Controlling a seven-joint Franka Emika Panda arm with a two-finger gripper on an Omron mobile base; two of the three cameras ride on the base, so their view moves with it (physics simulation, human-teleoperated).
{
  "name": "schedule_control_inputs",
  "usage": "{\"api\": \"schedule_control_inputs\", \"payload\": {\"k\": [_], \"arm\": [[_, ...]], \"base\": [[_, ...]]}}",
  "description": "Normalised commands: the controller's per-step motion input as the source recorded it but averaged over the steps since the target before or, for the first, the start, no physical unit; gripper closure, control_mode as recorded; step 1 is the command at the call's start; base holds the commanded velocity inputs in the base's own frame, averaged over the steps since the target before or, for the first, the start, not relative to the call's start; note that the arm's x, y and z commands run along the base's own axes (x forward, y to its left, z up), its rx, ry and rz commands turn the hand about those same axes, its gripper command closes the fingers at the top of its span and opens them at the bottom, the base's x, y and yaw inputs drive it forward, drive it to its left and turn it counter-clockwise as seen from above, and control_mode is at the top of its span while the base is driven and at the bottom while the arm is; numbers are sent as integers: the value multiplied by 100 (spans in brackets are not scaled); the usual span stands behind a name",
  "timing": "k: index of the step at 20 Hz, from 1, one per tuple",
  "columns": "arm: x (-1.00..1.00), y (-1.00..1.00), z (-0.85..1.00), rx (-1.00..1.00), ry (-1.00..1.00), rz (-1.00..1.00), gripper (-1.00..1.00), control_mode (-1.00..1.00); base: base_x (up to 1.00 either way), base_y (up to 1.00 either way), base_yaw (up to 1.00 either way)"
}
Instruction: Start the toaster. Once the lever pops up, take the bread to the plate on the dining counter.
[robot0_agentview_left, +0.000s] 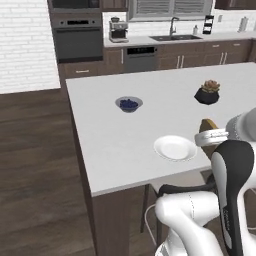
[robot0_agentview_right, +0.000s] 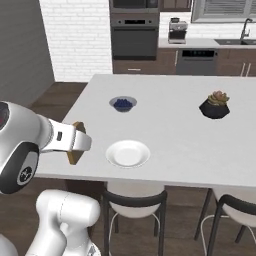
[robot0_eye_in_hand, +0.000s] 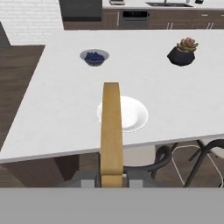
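Hand view: claw (robot0_eye_in_hand: 112, 177) grips the bread (robot0_eye_in_hand: 111, 131) edge-on before the plate (robot0_eye_in_hand: 131, 114), bowl (robot0_eye_in_hand: 94, 57) and potted plant (robot0_eye_in_hand: 183, 52) beyond it on the surface (robot0_eye_in_hand: 52, 100).

No legible text, label, brand, number or sign is found. A small mark is seen on the arm's dark joint cover (robot0_agentview_right: 22, 173), too blurred to be read.

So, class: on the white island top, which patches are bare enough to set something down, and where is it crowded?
Bare: the wide stretch of the dining counter left of the plate and blueberry bowl, the span between bowl and potted succulent, and the far strip behind both. Crowded: the near edge at the plate, where the shut jaws hold the bread.
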Motion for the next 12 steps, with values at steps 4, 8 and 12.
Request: {"api": "schedule_control_inputs", "payload": {"k": [4, 8, 12], "arm": [[0, 0, 0, 0, 0, 0, 100, 100], [0, 0, 0, 0, 0, 0, 100, 100], [0, 0, 0, 0, 0, 0, 100, 100]], "base": [[27, 0, 16], [24, 0, 18], [25, 0, 10]]}}
